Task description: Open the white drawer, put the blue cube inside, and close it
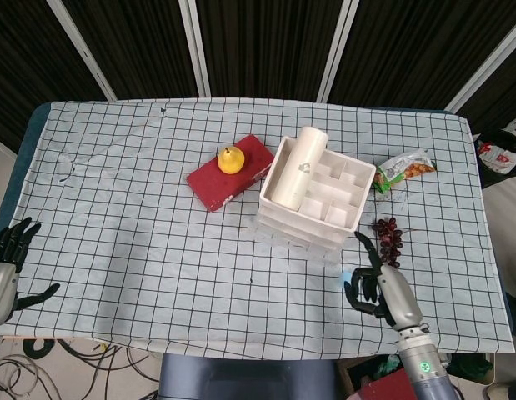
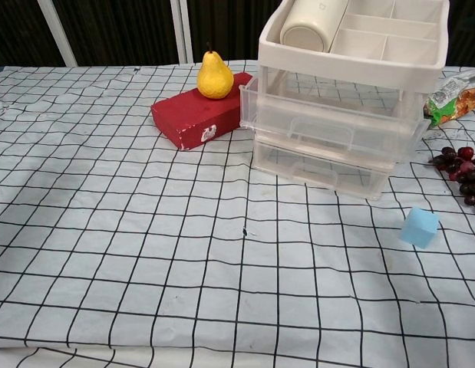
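Blue cube [image 2: 419,227]: located on the cloth just front-right of the white drawer [image 2: 334,130]. Right hand [image 1: 376,286]: raised well above the table, fingers loosely spread, nothing grasped. Left hand [image 1: 7,258]: well apart, released.

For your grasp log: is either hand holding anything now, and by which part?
Nothing is held. The right hand hovers well above the table without gripping the cube; the left hand is open at the table edge.
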`<state>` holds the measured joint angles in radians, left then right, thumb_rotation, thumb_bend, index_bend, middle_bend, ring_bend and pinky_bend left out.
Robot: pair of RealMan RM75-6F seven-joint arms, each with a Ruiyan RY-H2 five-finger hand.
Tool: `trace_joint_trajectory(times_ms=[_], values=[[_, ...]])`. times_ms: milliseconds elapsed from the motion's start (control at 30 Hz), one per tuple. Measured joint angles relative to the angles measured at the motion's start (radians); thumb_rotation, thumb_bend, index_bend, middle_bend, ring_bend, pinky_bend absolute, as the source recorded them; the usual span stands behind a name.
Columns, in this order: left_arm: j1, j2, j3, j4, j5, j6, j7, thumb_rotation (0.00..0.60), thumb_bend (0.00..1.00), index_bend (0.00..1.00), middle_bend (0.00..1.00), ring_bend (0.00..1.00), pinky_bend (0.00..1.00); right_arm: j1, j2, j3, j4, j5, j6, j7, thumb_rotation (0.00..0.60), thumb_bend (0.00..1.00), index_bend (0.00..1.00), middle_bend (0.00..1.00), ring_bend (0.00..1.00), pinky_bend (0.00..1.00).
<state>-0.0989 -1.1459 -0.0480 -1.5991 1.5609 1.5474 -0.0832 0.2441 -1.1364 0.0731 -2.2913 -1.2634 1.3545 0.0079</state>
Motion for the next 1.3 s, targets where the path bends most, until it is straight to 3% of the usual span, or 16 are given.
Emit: trace_joint_trajectory(times_ms=[167,267,467,633,900,1300], values=[[0.0,-0.003,0.002,0.002,0.004,0.0,0.009,0.6,0.04,0.0,0.0,0.0,0.0,-0.038,0.077,-0.038,0.06,-0.011,0.003,0.028,0.6,0.28,0.0,0.71,0.75,0.77],[-0.001,-0.007,0.005,0.003,0.006,-0.003,0.016,0.6,0.04,0.0,0.0,0.0,0.0,-0.048,0.075,-0.057,0.114,0.008,-0.008,0.017,0.6,0.28,0.07,0.75,0.79,0.78],[-0.004,-0.01,0.004,0.002,0.008,-0.006,0.02,0.6,0.05,0.0,0.0,0.0,0.0,-0.043,-0.013,-0.067,0.209,0.1,-0.046,-0.066,0.6,0.28,0.19,0.79,0.83,0.78],[-0.006,-0.007,0.002,0.003,0.004,-0.01,0.012,0.6,0.05,0.0,0.0,0.0,0.0,-0.032,-0.125,-0.051,0.276,0.187,-0.053,-0.135,0.6,0.27,0.2,0.81,0.85,0.78],[-0.007,-0.004,0.003,0.002,0.003,-0.013,0.005,0.6,0.05,0.0,0.0,0.0,0.0,-0.019,-0.253,-0.028,0.371,0.24,-0.05,-0.202,0.6,0.16,0.2,0.83,0.87,0.78],[-0.007,-0.003,0.004,0.0,-0.002,-0.017,0.007,0.6,0.05,0.0,0.0,0.0,0.0,0.002,-0.384,0.035,0.46,0.32,-0.053,-0.238,0.6,0.16,0.28,0.84,0.87,0.78]])
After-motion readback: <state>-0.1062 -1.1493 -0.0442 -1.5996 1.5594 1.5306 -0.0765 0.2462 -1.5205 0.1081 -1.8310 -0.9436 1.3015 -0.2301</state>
